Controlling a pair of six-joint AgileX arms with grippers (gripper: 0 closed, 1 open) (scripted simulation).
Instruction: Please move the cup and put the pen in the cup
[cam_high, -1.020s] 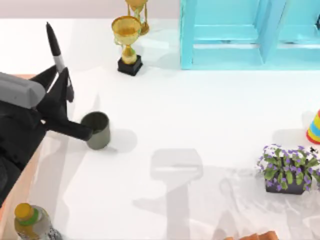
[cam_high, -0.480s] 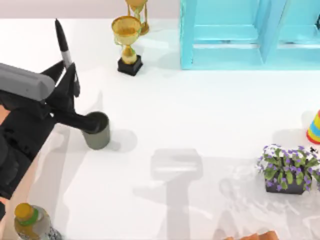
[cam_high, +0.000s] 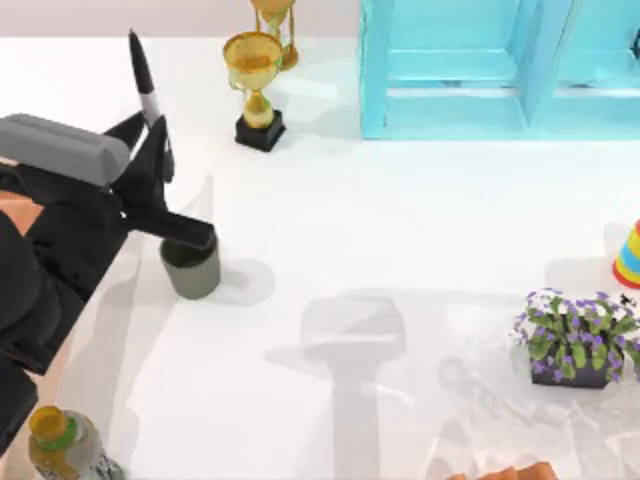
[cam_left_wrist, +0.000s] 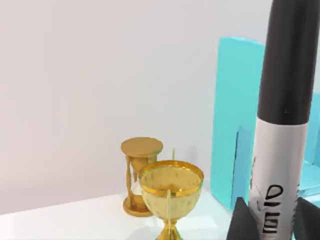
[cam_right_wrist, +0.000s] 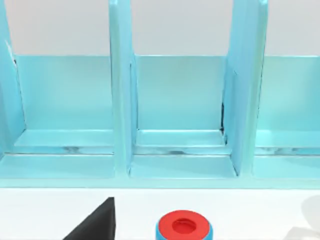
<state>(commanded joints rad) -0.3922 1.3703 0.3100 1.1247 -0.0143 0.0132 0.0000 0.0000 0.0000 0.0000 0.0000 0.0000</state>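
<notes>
Since a second ago, my left gripper has carried the pen to the right, so its lower finger now covers the cup rim. Both jaws pinch the pen low on its barrel, tip up. It looks light, stiff and smooth, so holding near the label band seems safest.

Pen upright between dark claw fingers, beside gold trophy and hourglass.
</notes>
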